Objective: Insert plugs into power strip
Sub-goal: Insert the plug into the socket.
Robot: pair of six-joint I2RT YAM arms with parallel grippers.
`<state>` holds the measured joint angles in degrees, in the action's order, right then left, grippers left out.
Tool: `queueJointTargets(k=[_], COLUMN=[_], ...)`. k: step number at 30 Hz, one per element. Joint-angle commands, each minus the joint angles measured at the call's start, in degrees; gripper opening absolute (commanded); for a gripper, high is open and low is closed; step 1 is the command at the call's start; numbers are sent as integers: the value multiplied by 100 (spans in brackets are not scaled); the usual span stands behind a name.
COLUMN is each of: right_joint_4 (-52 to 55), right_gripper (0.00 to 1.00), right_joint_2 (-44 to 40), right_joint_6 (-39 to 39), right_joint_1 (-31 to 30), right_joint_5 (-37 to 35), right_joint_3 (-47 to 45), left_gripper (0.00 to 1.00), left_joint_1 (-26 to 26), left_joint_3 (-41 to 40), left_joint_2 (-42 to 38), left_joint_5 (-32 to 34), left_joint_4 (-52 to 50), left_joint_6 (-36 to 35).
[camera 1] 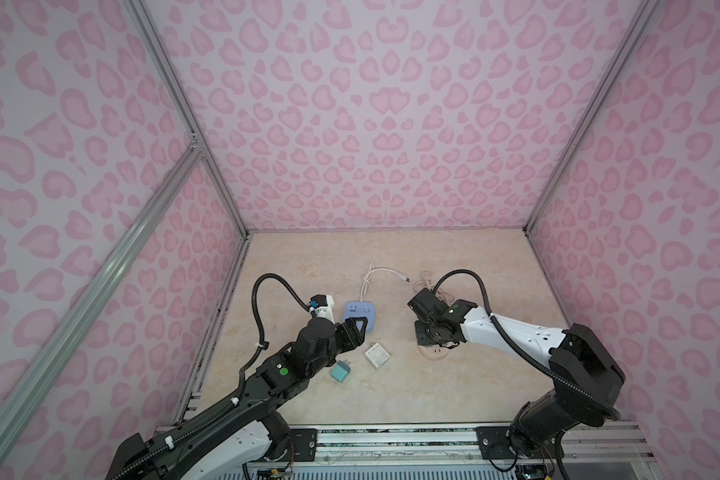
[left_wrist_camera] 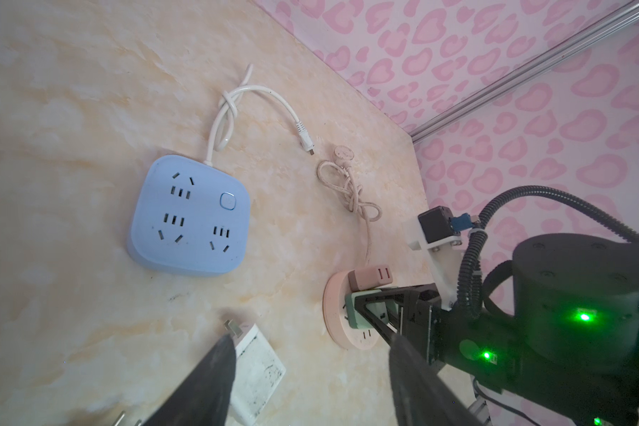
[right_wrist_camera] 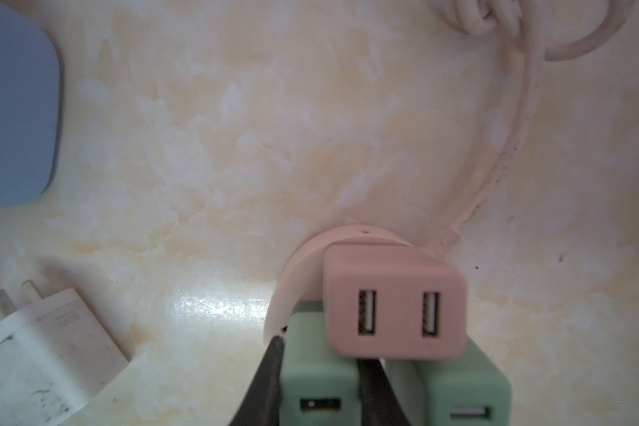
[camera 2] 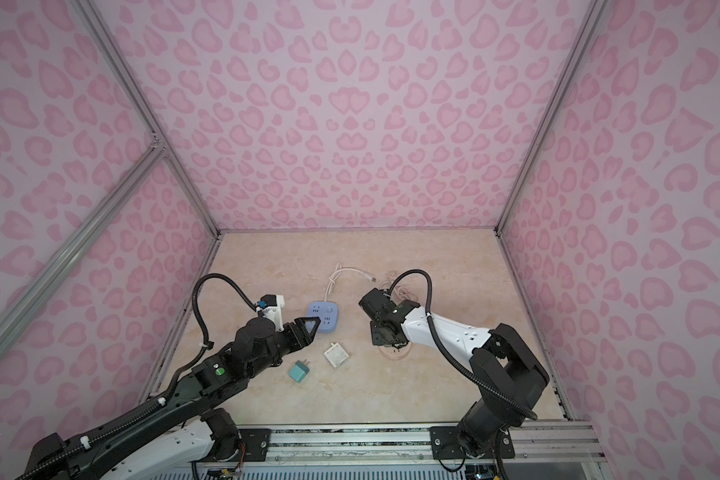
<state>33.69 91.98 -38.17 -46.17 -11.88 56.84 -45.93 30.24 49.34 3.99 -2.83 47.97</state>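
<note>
A round pink power strip (right_wrist_camera: 303, 265) carries a pinkish-tan plug (right_wrist_camera: 395, 306) and two mint green plugs. My right gripper (right_wrist_camera: 320, 350) is shut on one mint plug (right_wrist_camera: 318, 383), which stands in the strip; the other mint plug (right_wrist_camera: 469, 387) sits beside it. In both top views the right wrist hides these plugs, and only the strip's rim (camera 1: 433, 354) shows. A blue square power strip (camera 1: 359, 311) has nothing plugged in. My left gripper (left_wrist_camera: 312, 337) hangs open with nothing in it, by the blue strip's near edge. A white square plug (camera 1: 377, 355) and a teal plug (camera 1: 341, 371) lie loose on the table.
The blue strip's white cable (camera 1: 385, 274) and the pink strip's knotted cord (left_wrist_camera: 351, 191) lie toward the back of the table. Pink patterned walls close in three sides. A metal rail (camera 1: 391, 440) runs along the front edge.
</note>
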Motion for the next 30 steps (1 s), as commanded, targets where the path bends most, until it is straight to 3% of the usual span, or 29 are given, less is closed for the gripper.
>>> queueJointTargets(k=[1,9,19,25,30], right_joint_4=[446,817,946,1221,1409], right_gripper=[0,0,44,53,54], right_joint_2=[319,274,-338,-700,-1156], right_joint_6=[-32,1,64,92,37], right_joint_1=[47,46,-97,-157,-229], right_joint_5=[52,-259,-228,-348,-471], right_joint_3=[-205,112,342,446,443], left_gripper=[68,72,71,71,70], left_joint_1=[5,1,4,1,10], left_joint_3=[-22,17,59,227,494], left_joint_2=[7,47,-77,38,168], left_joint_5=[65,171,232,404,1032], left_joint_4=[143,-43,-99,-269,-606], left_joint_6=[-45,-35,-112,-309,-613])
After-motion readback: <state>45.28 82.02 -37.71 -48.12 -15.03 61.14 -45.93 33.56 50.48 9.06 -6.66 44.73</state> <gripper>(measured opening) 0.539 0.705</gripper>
